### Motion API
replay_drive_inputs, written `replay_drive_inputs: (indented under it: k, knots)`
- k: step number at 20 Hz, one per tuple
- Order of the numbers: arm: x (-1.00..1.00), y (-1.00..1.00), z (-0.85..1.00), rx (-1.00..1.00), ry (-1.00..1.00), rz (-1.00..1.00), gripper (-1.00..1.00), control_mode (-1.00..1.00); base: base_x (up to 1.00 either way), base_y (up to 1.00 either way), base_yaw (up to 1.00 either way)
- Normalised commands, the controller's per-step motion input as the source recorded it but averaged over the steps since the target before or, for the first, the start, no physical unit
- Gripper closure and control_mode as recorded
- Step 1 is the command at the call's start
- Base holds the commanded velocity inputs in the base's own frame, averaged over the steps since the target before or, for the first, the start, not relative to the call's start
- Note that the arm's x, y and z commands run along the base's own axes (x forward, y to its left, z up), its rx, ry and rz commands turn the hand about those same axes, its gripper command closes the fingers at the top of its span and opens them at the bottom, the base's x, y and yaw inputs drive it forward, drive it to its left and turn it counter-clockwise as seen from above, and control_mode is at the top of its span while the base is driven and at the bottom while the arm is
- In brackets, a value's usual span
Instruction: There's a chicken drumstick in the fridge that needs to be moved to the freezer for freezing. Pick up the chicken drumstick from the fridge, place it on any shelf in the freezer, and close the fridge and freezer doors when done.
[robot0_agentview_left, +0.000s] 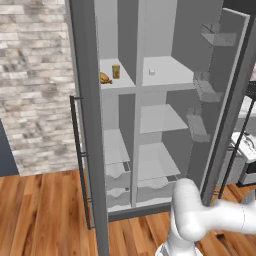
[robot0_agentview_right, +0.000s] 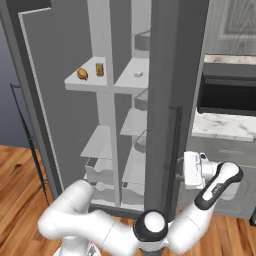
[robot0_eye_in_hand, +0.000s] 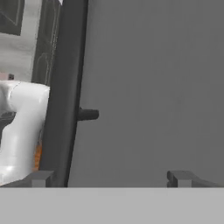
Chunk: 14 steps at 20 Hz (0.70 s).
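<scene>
golden-brown chicken drumstick (robot0_agentview_left: 105, 78) lying on upper shelf (robot0_agentview_left: 111, 82), both doors (robot0_agentview_left: 86, 125) open

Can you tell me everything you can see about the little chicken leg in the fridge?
The chicken drumstick is a small golden-brown, lumpy piece of meat; it is too small here to make out the bone end. It lies on its side on an upper pale grey shelf, near the front edge. Just beside it stands a small orange-yellow carton; whether they touch is not clear. Nothing is holding the drumstick, and the doors around it stand open.
</scene>
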Motion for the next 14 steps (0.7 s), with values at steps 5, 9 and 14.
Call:
replay_drive_inputs:
  k: [5, 9, 14]
  knots:
    - [0.00, 1.00, -0.08, 0.00, -0.07, -0.16, -1.00, -1.00, 0.00, 0.00, 0.00]
    - [0.00, 1.00, -0.03, 0.00, -0.07, -0.17, -1.00, -1.00, 0.00, 0.00, 0.00]
    - [0.00, 0.96, 0.00, 0.00, -0.05, -0.17, -1.00, -1.00, 0.00, 0.00, 0.00]
